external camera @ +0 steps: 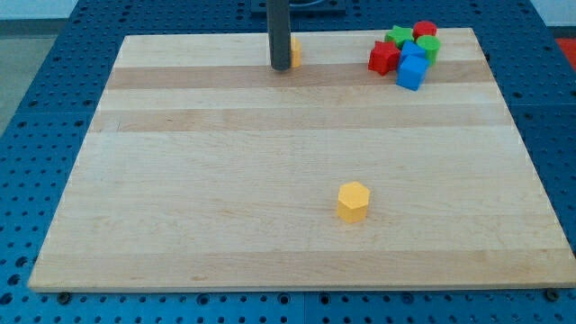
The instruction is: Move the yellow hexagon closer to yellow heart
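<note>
The yellow hexagon (354, 201) lies on the wooden board (180, 180), right of centre toward the view's bottom. A yellow block (295, 50), mostly hidden behind the rod, sits near the view's top edge of the board; its shape cannot be made out. My tip (281, 67) rests on the board at the view's top centre, touching or just left of that yellow block. The tip is far from the yellow hexagon.
A cluster of blocks sits at the view's top right: a red star-like block (383, 58), a blue cube (413, 72), another blue block (412, 49), a green star (399, 37), a green round block (428, 47) and a red round block (425, 30).
</note>
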Robot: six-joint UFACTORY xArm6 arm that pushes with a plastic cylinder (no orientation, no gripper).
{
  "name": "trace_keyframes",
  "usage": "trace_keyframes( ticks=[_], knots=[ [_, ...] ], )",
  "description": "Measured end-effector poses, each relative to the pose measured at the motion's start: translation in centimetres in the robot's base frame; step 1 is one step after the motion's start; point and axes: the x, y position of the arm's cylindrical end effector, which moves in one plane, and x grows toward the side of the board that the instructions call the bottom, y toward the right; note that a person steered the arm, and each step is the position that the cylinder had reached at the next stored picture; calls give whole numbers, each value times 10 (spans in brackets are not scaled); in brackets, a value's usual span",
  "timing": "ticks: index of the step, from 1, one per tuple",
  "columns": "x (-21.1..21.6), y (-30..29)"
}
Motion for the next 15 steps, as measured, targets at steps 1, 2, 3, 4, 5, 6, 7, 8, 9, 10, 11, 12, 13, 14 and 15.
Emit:
trace_keyframes(
  ticks=[1,2,3,4,5,6,7,8,9,10,11,12,13,14,15],
  knots=[
    [-7,4],
    [-10,4],
    [3,4],
    [51,15],
    [92,51],
    [133,100],
    [178,137],
    [233,163],
    [285,173],
    [306,157],
    [307,126],
    [301,99],
    [288,87],
    [270,86],
    [250,86]
  ],
)
